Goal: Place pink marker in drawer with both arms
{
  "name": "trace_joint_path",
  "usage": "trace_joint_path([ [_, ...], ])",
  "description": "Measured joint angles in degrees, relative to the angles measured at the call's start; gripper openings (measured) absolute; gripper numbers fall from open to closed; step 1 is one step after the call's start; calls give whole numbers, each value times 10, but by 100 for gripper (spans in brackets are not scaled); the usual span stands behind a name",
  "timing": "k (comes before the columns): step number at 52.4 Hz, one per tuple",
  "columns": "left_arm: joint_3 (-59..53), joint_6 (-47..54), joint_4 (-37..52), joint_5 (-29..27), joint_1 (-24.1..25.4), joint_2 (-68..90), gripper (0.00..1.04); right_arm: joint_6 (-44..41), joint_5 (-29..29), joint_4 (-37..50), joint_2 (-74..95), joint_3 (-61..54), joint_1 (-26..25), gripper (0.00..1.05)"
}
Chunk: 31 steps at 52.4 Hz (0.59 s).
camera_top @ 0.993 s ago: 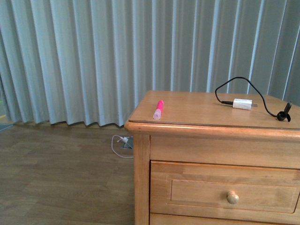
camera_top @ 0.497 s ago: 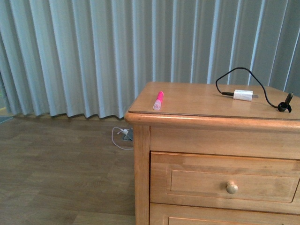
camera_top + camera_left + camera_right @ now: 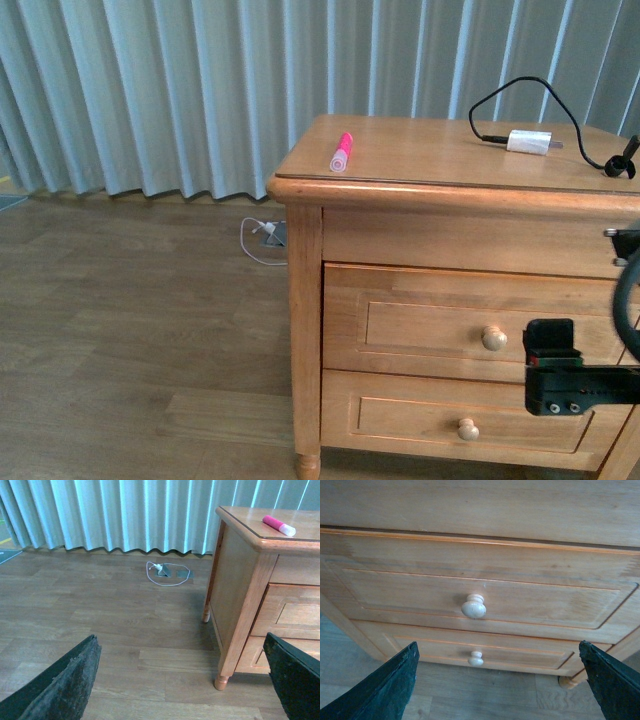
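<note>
The pink marker [image 3: 341, 152] lies on the left part of the nightstand top [image 3: 420, 150], pale cap toward the front edge; the left wrist view also shows the marker [image 3: 279, 525]. The drawer [image 3: 440, 325] is the upper one, shut, with a round pale knob [image 3: 494, 338]. My right gripper [image 3: 552, 372] hangs open in front of the drawers, right of that knob. From the right wrist, the drawer [image 3: 420, 587] and its knob [image 3: 473, 606] lie ahead of the open right gripper [image 3: 497, 680]. My left gripper [image 3: 180, 680] is open over the floor, left of the nightstand.
A white charger plug [image 3: 528, 141] with a black cable sits on the right of the top. A shallower shut drawer [image 3: 400, 420] lies below. A white cord [image 3: 262, 238] lies on the wooden floor by the grey curtain [image 3: 150, 90].
The front view has shifted down, so both drawers now show. My right gripper has come into view at the lower right. The marker lies where it was on the top.
</note>
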Motion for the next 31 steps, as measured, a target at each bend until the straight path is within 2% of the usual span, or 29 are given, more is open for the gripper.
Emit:
trace_joint_path([
  [13,0,0,0,0,0,0,99,-5,5,14,131,97,-9,96],
  [31,0,0,0,0,0,0,99,6,3,-2,193,168,2,96],
])
